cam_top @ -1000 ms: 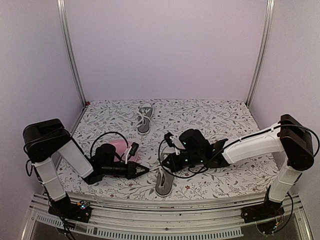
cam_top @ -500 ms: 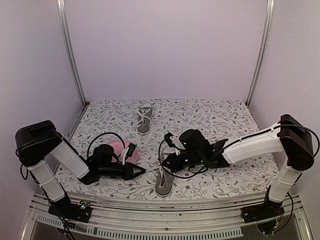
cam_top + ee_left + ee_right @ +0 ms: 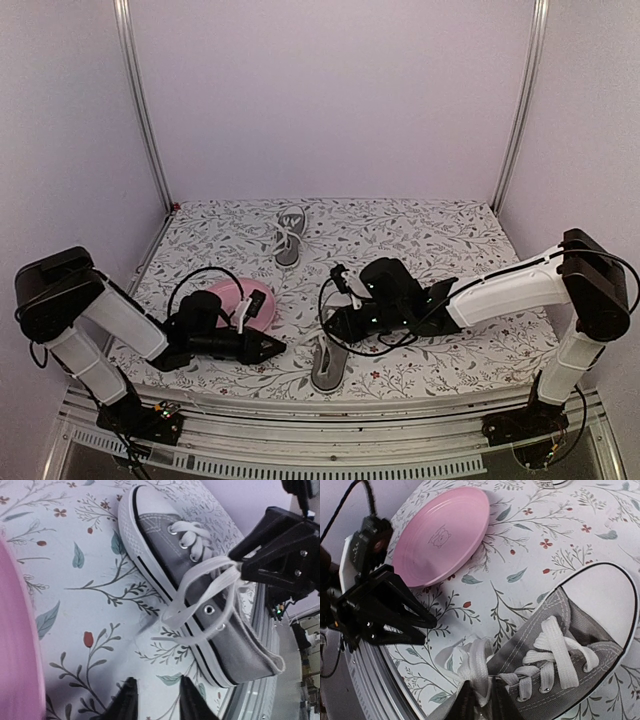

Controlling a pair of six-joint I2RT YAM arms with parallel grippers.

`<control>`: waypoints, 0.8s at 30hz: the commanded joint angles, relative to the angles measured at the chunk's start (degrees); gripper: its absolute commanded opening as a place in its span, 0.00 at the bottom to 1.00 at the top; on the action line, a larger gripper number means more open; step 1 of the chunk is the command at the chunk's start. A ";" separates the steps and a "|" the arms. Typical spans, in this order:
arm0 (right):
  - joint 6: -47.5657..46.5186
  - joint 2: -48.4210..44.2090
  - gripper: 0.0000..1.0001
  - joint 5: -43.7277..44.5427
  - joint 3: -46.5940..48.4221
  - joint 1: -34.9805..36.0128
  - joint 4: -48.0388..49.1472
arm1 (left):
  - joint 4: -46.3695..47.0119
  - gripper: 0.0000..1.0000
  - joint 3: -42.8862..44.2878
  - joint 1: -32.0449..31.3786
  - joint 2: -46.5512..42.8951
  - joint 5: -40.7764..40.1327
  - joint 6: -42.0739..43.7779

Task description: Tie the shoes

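The near shoe (image 3: 328, 364) is a grey canvas sneaker with white laces, lying at the table's front between the two arms. In the left wrist view the shoe (image 3: 200, 600) has a loose lace loop (image 3: 200, 580) standing up and a free lace end on the cloth. My left gripper (image 3: 156, 699) is open just short of it, holding nothing. My right gripper (image 3: 481, 702) is slightly open around a bunch of white lace (image 3: 480, 667) over the shoe's opening. The second shoe (image 3: 290, 235) lies at the back of the table.
A round pink plate (image 3: 228, 296) lies under the left wrist, to the left of the near shoe. The table's front rail (image 3: 330, 420) runs close behind the shoe's heel. Side posts and walls close off the flowered cloth (image 3: 430, 235).
My left gripper has opened, let the lace go and drawn back a little to the left. The right gripper has stayed over the shoe with the lace in it.
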 commanded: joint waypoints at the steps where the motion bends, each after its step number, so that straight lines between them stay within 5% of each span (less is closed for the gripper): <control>1: -0.68 -4.80 0.26 -0.09 -0.66 -0.90 -0.15 | -8.10 0.43 1.51 -0.33 -7.49 -1.63 2.89; 7: -1.93 -10.13 0.48 0.16 -3.04 -0.94 -1.84 | -16.55 0.57 6.93 -0.37 -12.20 -2.04 8.44; 24: 3.04 -8.04 0.41 -3.79 -8.82 0.69 2.09 | -14.93 0.48 23.00 -0.59 6.22 8.11 17.28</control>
